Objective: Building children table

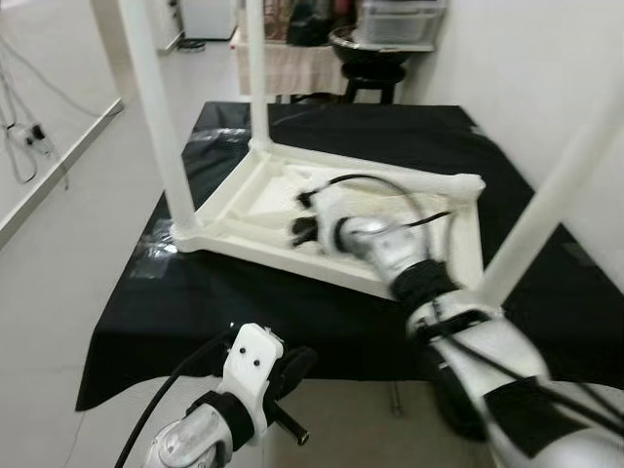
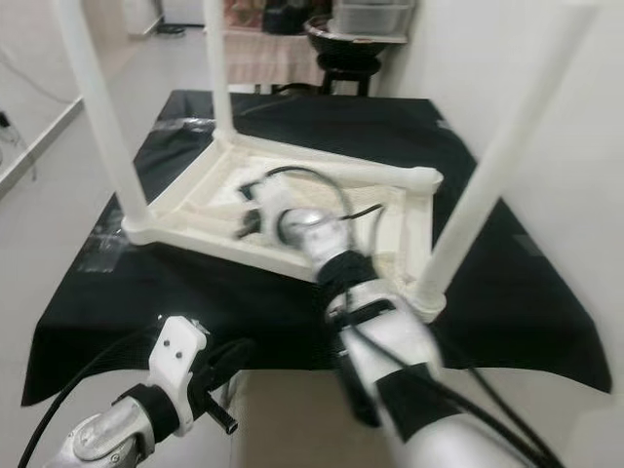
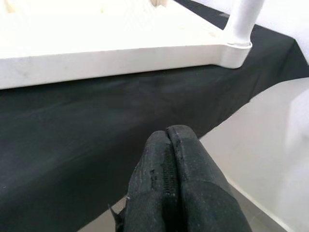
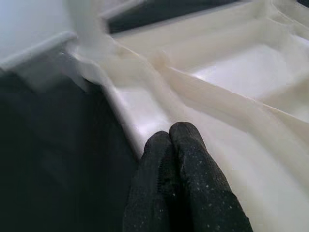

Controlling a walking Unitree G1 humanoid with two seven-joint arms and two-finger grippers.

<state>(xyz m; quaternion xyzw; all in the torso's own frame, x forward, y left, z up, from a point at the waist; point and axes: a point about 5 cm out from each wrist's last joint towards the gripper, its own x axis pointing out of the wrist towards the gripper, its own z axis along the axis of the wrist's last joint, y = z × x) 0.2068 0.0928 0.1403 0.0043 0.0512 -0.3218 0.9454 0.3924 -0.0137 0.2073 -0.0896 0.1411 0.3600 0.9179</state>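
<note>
A white children's table [image 1: 283, 255] lies upside down on a black cloth [image 1: 292, 322]. Three white legs stand up from its corners: one at the near left [image 1: 156, 107], one at the back [image 1: 256, 68], one at the near right [image 1: 556, 195]. My right gripper [image 1: 302, 216] reaches over the table's ribbed underside, its fingers shut on nothing, the tips [image 4: 176, 133] just above an inner rib. Low at the cloth's front edge, my left gripper [image 1: 292, 370] is also shut and empty, pointing toward the table's near rim [image 3: 120, 58].
A white wall runs close along the right side. Behind the cloth stand a black stool [image 1: 370, 73], a covered table [image 1: 292, 63] and a storage box [image 1: 400, 19]. Cables [image 1: 24, 136] hang against the white wall at the left.
</note>
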